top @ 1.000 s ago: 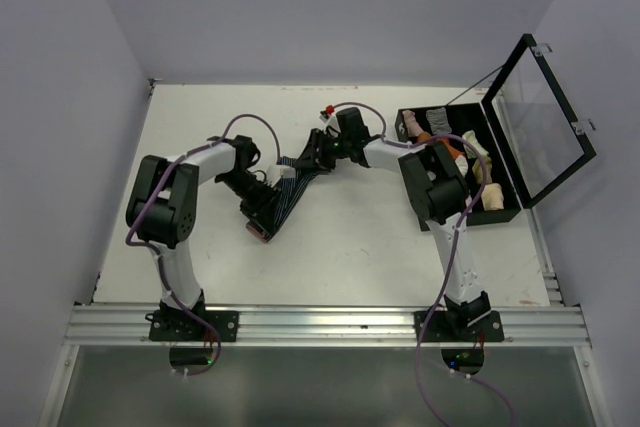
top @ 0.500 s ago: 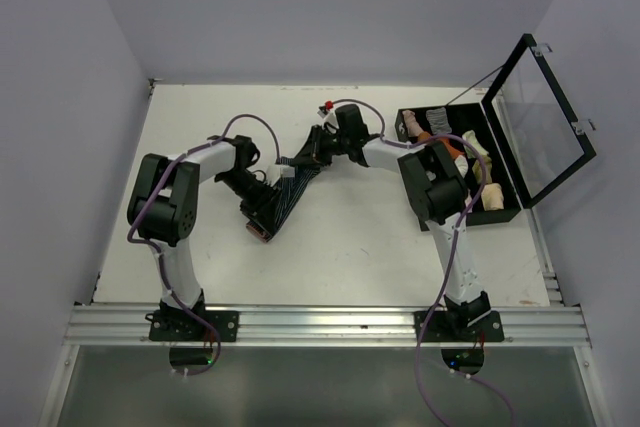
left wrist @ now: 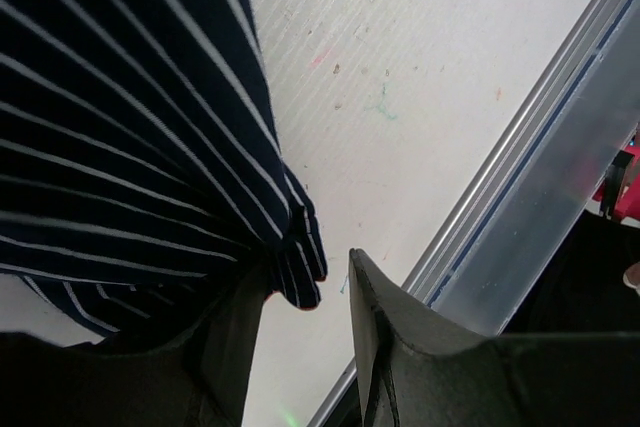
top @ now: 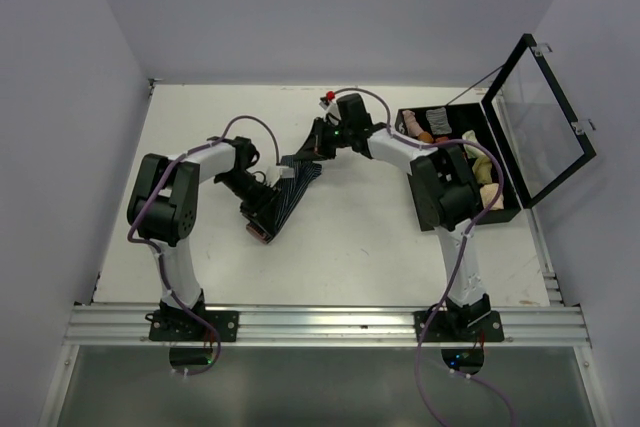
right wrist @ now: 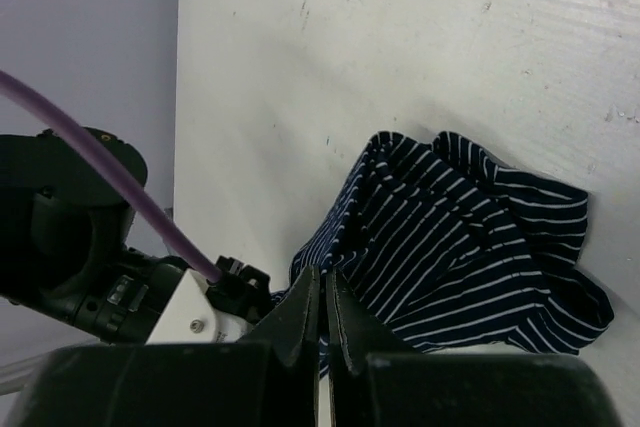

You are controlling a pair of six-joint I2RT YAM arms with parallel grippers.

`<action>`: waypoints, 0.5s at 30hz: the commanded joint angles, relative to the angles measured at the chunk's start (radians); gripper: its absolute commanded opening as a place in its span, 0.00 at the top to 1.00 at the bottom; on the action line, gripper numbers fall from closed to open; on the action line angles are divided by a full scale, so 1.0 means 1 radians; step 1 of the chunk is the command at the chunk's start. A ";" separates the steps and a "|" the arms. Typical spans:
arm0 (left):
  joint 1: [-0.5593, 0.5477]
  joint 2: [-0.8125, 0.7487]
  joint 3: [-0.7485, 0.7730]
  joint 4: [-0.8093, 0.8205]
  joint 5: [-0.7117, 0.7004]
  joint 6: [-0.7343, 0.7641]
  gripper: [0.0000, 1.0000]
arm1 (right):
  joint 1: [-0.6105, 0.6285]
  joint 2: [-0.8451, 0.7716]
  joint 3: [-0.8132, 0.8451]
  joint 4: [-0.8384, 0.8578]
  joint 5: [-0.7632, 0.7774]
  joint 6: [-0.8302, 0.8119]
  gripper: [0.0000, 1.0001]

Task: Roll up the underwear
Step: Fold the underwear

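Lying near the centre of the desk (top: 350, 247), slightly toward its far-left corner, the underwear (top: 285, 192) forms a narrow band of navy cloth with thin white stripes. The band runs diagonally, its lower end pointing toward the near edge and its upper end toward the far edge.

Left pincer (top: 258, 209): positioned at the lower end of the band. In the left wrist view the left pincer (left wrist: 310, 272) stands partly spread. A fold of the underwear (left wrist: 130, 127) hangs into the gap and rests against one finger (left wrist: 235, 337). A thin strip of bare desk shows between the fold and the other finger, so the cloth is not clamped.

Right pincer (top: 305, 155): positioned at the upper end of the band. In the right wrist view the right pincer (right wrist: 322, 282) has its jaws pressed fully together, with the tips at the edge of the bunched underwear (right wrist: 470, 237). Whether any cloth is caught between them cannot be told.

A black case (top: 505, 209) sits at the right edge of the desk, well apart from the underwear. Its lid (top: 550, 117) stands raised, and pale rolled items lie inside.
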 commanded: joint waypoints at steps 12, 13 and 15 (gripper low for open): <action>-0.003 0.063 -0.075 0.101 -0.160 0.034 0.52 | 0.007 0.038 0.055 -0.088 0.041 -0.079 0.68; -0.003 0.062 -0.076 0.103 -0.159 0.034 0.51 | 0.007 0.039 0.054 -0.096 0.046 -0.080 0.66; -0.003 0.063 -0.078 0.105 -0.159 0.034 0.51 | 0.009 0.041 0.046 -0.104 0.048 -0.080 0.65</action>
